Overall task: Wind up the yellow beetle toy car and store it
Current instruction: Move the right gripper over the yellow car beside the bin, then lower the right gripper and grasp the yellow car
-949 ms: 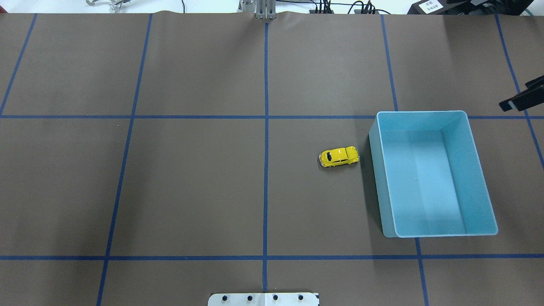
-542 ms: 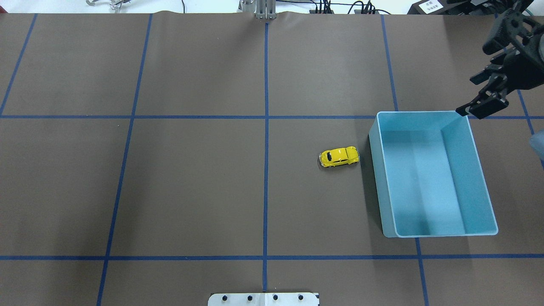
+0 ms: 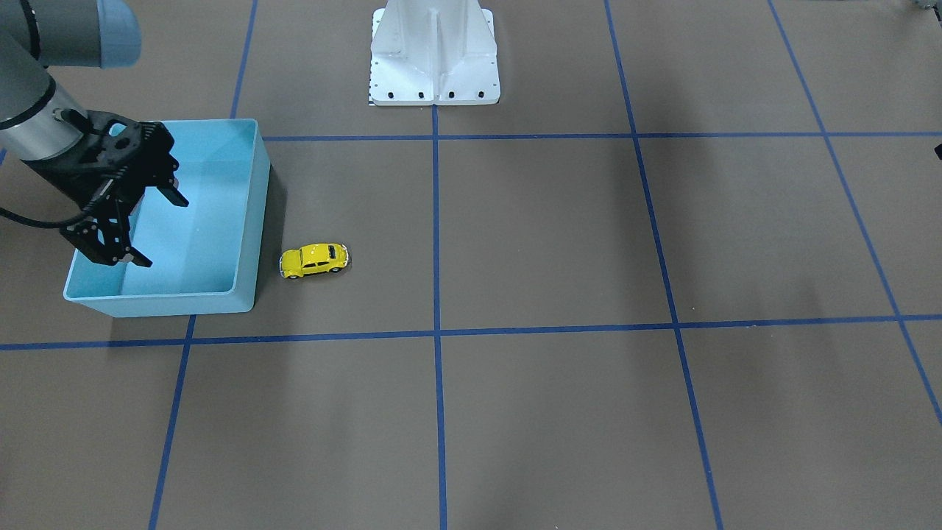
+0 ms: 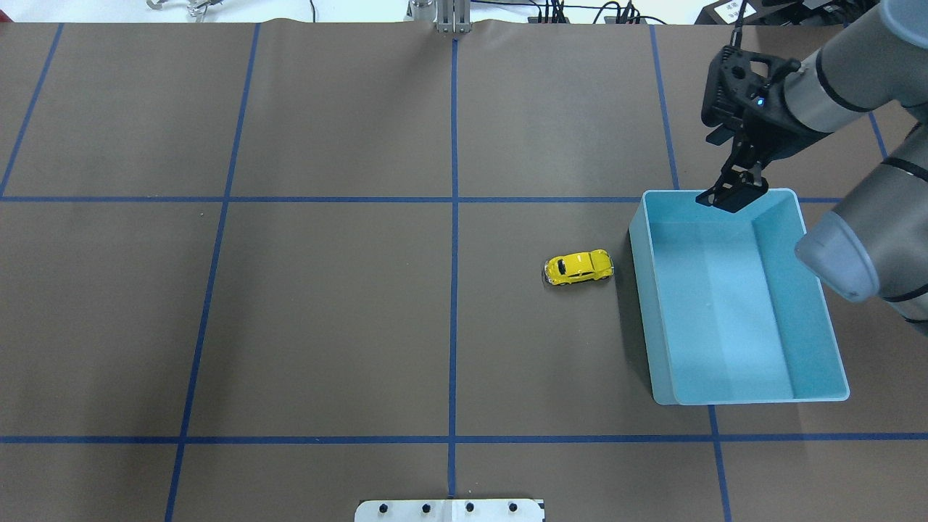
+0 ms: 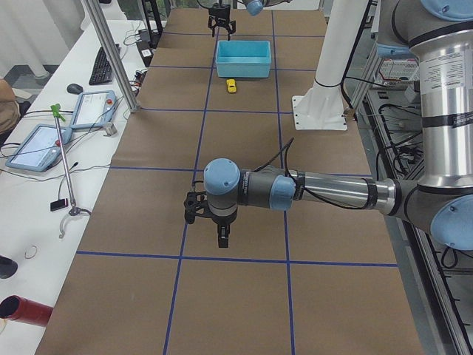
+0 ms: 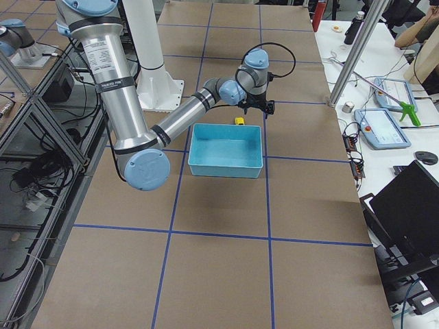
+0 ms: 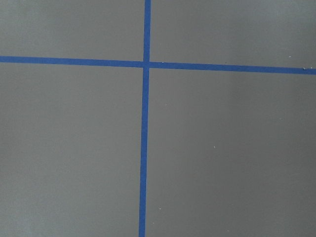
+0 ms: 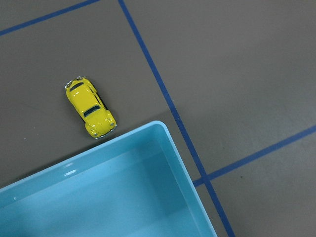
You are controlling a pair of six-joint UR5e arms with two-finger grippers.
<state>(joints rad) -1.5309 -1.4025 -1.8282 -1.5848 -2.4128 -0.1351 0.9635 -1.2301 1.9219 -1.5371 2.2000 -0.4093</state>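
Yellow beetle toy car (image 4: 578, 267) stands on its wheels on the table (image 4: 326, 326), just beside the light blue bin (image 4: 641, 304) but not touching it. One end points at the bin's long wall on the side toward the table's middle. The bin holds nothing, so storing is not yet done, and nothing shows the car wound. Right gripper (image 3: 163, 232) hangs above the bin's end farthest from the robot, fingers spread wide and empty — likely passing over the bin toward the car, jaws set ahead of a grasp. The right wrist view supports this: car and bin corner both sit in frame below it. The short gap between car and bin wall probably matters — a finger going down on that side has little room, so a grip across the car's flanks looks safer. Left gripper (image 5: 220, 238) hovers low over the table, well apart from the bin toward the robot's left end; whether its fingers are spread or closed cannot be told.
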